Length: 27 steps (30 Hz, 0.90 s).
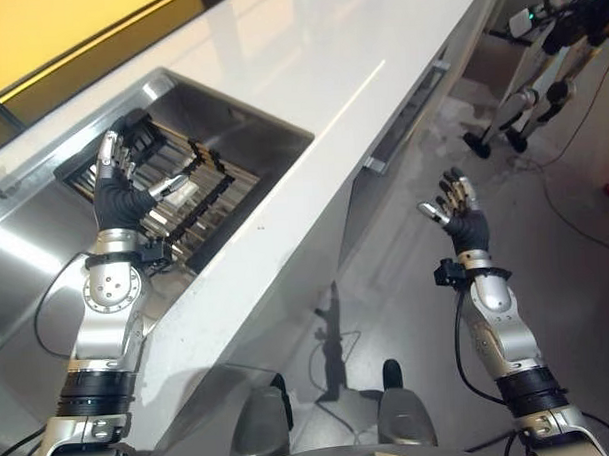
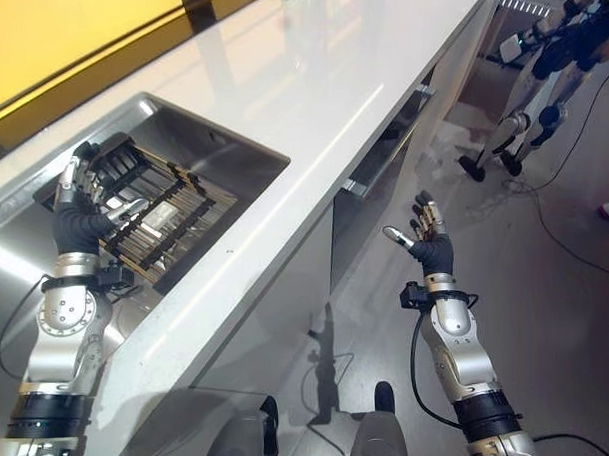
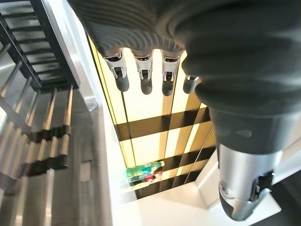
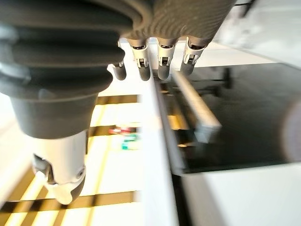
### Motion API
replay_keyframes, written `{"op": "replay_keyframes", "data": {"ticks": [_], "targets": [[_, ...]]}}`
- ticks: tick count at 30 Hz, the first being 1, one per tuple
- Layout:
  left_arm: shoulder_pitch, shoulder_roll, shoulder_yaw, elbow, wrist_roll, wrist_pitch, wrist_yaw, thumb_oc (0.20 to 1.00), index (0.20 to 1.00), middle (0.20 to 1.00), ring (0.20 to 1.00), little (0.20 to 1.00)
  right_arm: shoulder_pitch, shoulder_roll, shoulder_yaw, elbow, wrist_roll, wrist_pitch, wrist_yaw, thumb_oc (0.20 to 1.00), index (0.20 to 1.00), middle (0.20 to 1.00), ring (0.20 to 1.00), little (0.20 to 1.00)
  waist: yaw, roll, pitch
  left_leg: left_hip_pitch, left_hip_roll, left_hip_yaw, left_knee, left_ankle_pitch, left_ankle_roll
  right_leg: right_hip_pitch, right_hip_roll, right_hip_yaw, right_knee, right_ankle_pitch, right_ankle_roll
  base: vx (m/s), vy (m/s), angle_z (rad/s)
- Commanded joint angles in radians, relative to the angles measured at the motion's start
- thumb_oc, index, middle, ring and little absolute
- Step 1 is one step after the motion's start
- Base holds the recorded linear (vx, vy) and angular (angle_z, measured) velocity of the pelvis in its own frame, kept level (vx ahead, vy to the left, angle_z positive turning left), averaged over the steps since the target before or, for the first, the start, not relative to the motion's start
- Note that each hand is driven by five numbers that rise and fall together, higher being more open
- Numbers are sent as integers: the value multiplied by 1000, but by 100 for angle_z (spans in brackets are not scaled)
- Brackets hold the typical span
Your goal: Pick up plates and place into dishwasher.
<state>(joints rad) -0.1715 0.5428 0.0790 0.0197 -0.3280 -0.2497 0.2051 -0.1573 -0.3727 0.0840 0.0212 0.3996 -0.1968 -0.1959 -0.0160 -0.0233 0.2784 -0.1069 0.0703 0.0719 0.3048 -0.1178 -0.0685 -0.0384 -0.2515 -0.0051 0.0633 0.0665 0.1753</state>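
No readable text, labels, numbers or signs in any view. The green bottle [image 3: 143,170] on the white counter [image 1: 309,78] stands beside a red one, both too small and blurred to read. The steel sink [image 2: 237,155] and the dark rack [image 1: 198,192] bear no visible markings.

Bright scene, glare on white countertop [image 1: 309,78], right wrist view blurred
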Motion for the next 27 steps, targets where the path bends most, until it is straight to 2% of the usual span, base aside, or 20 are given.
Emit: {"op": "replay_keyframes", "data": {"ticks": [1, 6, 11, 14, 16, 20, 22, 27], "targets": [[21, -11, 52, -74, 1, -27, 34, 1000, 1000, 1000, 1000, 1000, -25, -36, -31, -133, -55, -55, 12, 1000, 1000, 1000, 1000, 1000, -3, -9, -85, 103, 36, -30, -143, 31, 8, 14, 3, -15, -5, 9, -13, 126, 28, 7], [63, -59, 69, -98, -17, -9, 52, 1000, 1000, 1000, 1000, 1000, -77, -76, -9, -217, -73, -13, 81, 1000, 1000, 1000, 1000, 1000, 36, -17, -133, 121, 81, -58, -168, 62, -20, 52, 54, -75, 10, -49, -59, 137, -9, 28], [107, -83, 88, -102, -39, -11, 54, 1000, 1000, 1000, 1000, 1000, -125, -106, 21, -243, -52, 14, 120, 1000, 1000, 1000, 1000, 1000, 92, -30, -142, 89, 112, -118, -155, 97, -43, 76, 90, -132, 12, -73, -101, 112, -43, 49], [131, -102, 88, -105, -58, -19, 63, 1000, 1000, 1000, 1000, 1000, -145, -100, 50, -234, -43, 32, 121, 1000, 1000, 1000, 1000, 1000, 123, -33, -142, 68, 120, -139, -145, 125, -53, 89, 98, -167, 3, -77, -114, 71, 16, 48], [147, -117, 88, -102, -78, -27, 46, 1000, 1000, 1000, 1000, 1000, -144, -96, 64, -223, -47, 41, 128, 1000, 1000, 1000, 1000, 1000, 131, -32, -145, 51, 114, -100, -133, 153, -56, 95, 100, -213, 2, -83, -121, 38, 53, 65], [119, -155, 50, -78, -115, -5, -15, 1000, 1000, 1000, 1000, 1000, -83, -102, 70, -229, -55, 54, 133, 1000, 1000, 1000, 1000, 1000, 111, -25, -151, -11, 118, 106, -81, 219, -75, 130, 87, -341, 3, -94, -123, 52, 53, 142], [105, -170, 21, -72, -105, -4, -4, 1000, 1000, 1000, 1000, 1000, -81, -97, 81, -212, -27, 50, 136, 1000, 1000, 1000, 1000, 1000, 110, -20, -149, -16, 125, 141, -79, 238, -80, 148, 78, -370, 3, -96, -118, 77, 140, 135], [91, -174, -17, -55, -117, -1, -7, 1000, 1000, 1000, 1000, 1000, -130, -52, 126, -138, -31, 33, 127, 1000, 1000, 1000, 1000, 1000, 125, -11, -160, 68, 57, 113, -167, 153, -42, 165, 36, -379, 35, -95, -92, 108, 192, 58]]}}
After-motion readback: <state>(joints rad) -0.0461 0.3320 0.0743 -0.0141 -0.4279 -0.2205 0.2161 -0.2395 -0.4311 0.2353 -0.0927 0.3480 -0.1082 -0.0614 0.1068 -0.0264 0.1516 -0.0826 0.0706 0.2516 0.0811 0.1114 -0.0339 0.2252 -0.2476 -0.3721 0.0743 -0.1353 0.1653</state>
